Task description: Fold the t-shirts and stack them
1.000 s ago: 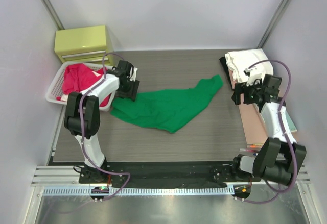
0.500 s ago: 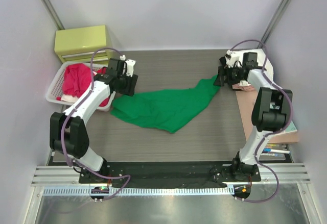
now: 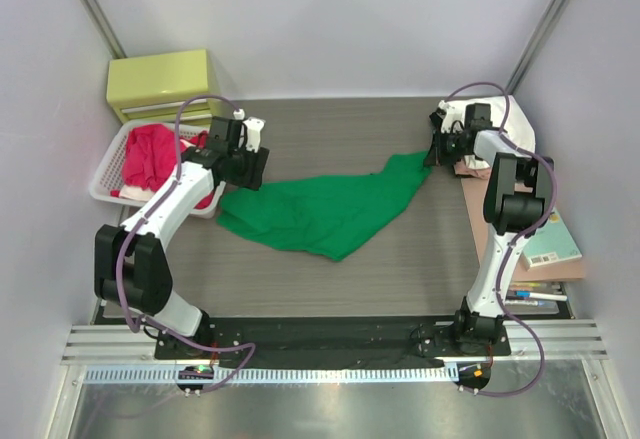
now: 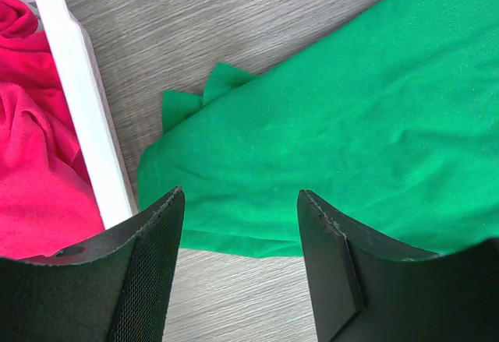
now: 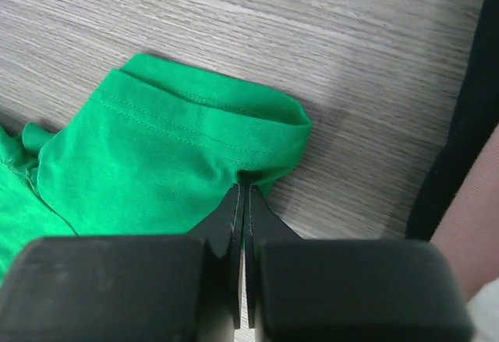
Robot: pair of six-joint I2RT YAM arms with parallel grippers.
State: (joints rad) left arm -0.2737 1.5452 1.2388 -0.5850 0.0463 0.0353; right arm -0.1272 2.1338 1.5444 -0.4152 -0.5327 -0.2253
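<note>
Tabletop point(image 3: 350, 129): green t-shirt point(image 5: 156, 155) between right fingers point(image 5: 223, 225)

Readable text: none found | brands, numbers, signs: none made out | note: a pale label patch point(image 3: 543, 257) is seen on the teal book point(image 3: 561, 236), right of the green t-shirt point(image 3: 320, 214), too small to be read

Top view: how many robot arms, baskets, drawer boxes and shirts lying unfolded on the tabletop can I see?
Robot arms: 2, the left arm and the right arm
Baskets: 1, the white basket
Drawer boxes: 1, the yellow-green drawer box
Unfolded shirts: 1, the green t-shirt
Total: 5
</note>
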